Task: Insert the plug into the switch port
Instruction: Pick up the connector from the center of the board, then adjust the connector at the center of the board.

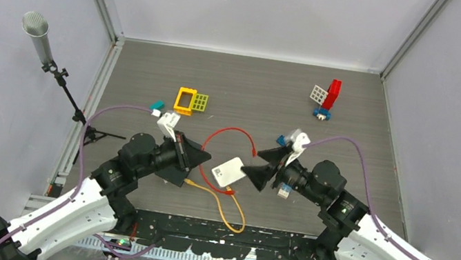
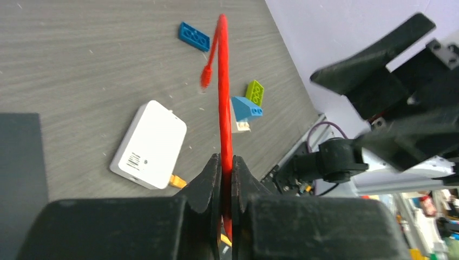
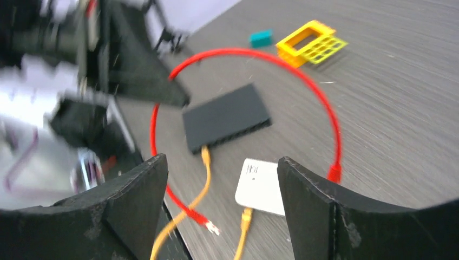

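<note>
Currently the red cable [image 2: 223, 108] is clamped between the clenched left fingers [image 2: 208, 184], with its length curving out from them in a wide arc over the table [image 2: 81, 65]. Its free plug [image 2: 205, 76] is turned back toward the table's near edge, beside the white box [image 2: 149, 143]. The right fingers [image 3: 135, 189] are spread wide, with nothing gripped. An orange cable [image 3: 205, 162] is plugged into the black switch [image 3: 226, 116], which is largely hidden beneath the left arm from above.

Reaching in from the near edge with elbows bent, wrists facing each other mid-table. Pinched tight at left gripper [image 2: 226, 162] on red cable [image 2: 223, 97]; spread wide and empty at right gripper [image 3: 221, 161].
</note>
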`<state>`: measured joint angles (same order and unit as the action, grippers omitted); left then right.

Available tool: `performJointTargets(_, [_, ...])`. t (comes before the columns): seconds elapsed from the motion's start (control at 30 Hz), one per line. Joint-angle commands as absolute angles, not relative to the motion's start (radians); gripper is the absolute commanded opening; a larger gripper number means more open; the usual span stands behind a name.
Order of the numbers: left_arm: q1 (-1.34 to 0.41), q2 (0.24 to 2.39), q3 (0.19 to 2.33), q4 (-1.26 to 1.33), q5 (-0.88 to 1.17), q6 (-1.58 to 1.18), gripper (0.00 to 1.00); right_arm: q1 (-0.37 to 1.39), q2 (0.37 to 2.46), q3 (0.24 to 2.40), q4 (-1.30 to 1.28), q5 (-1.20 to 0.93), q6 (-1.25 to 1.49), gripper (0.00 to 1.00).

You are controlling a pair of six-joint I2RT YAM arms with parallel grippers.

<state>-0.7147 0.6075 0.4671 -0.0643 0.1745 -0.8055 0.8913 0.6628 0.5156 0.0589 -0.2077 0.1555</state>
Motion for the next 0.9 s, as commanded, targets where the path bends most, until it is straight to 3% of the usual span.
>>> performJointTargets(0.0, [-0.715, 0.545, 0.432, 0.068, 0.096, -0.706, 0.0, 0.896, 0.669, 0.515, 0.247, 0.322, 0.735, 0.78])
performJointTargets(0.13, [-0.715, 0.524, 0.404, 0.145, 0.137, -0.609, 0.0, 0.896, 0.767, 0.549, 0.197, 0.49, 1.199, 0.77])
performJointTargets(0.37, [-0.715, 0.529, 0.378, 0.211, 0.242, -0.507, 0.0, 0.896, 0.966, 0.497, 0.485, 0.499, 1.675, 0.74])
performJointTargets(0.73, [-0.715, 0.501, 0.279, 0.363, 0.338, -0.47, 0.0, 0.893, 1.121, 0.453, 0.681, 0.52, 1.927, 0.73])
performJointTargets(0.87, [-0.715, 0.494, 0.266, 0.372, 0.364, -0.455, 0.0, 0.889, 1.189, 0.445, 0.766, 0.496, 1.96, 0.61])
